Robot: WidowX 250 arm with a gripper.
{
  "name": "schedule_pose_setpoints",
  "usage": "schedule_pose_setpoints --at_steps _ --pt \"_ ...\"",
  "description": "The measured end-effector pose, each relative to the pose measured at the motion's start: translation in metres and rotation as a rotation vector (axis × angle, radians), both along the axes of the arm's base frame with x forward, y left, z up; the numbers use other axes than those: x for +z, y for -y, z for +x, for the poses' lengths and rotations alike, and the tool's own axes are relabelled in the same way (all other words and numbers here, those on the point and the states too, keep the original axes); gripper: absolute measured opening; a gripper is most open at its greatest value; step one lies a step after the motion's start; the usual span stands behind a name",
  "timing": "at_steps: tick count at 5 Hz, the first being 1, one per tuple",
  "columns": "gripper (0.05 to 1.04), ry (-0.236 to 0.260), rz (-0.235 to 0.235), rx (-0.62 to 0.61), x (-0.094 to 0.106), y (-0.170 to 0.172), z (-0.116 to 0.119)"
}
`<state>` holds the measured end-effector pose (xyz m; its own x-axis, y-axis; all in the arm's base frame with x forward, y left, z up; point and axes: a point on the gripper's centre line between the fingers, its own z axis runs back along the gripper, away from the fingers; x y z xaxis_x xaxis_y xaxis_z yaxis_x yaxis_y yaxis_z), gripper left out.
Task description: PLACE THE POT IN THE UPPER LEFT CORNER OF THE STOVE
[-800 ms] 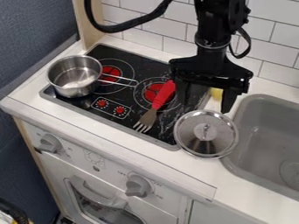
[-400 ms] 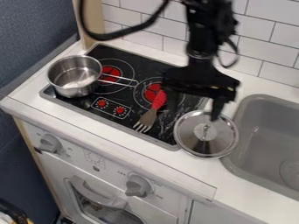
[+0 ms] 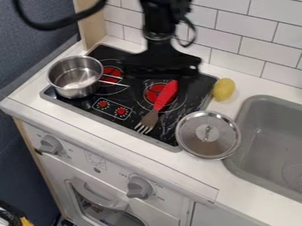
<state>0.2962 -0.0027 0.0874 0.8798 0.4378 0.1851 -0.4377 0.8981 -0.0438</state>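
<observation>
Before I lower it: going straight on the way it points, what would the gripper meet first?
Pointing down, the gripper would probably meet the red-handled fork lying on the stove. The metal pot has its handle reaching toward that line, so watch it too; height above either is unclear.

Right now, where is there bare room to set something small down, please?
Bare counter shows in front of the lid and sink, and between sink and tiled wall. The stove is crowded with pot and fork, the end effector above.
</observation>
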Motion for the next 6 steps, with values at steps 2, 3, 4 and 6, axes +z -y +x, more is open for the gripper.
schedule_pose_setpoints --at_steps 2,3,4,6 --pt "1.000 0.051 0.031 0.312 0.008 -0.068 -0.015" --pt "1.000 0.088 0.017 0.480 0.002 -0.095 -0.021" --pt "1.000 0.095 0.046 0.605 0.002 -0.119 -0.026" --pt "1.000 0.069 0.091 0.770 -0.015 -0.163 -0.031"
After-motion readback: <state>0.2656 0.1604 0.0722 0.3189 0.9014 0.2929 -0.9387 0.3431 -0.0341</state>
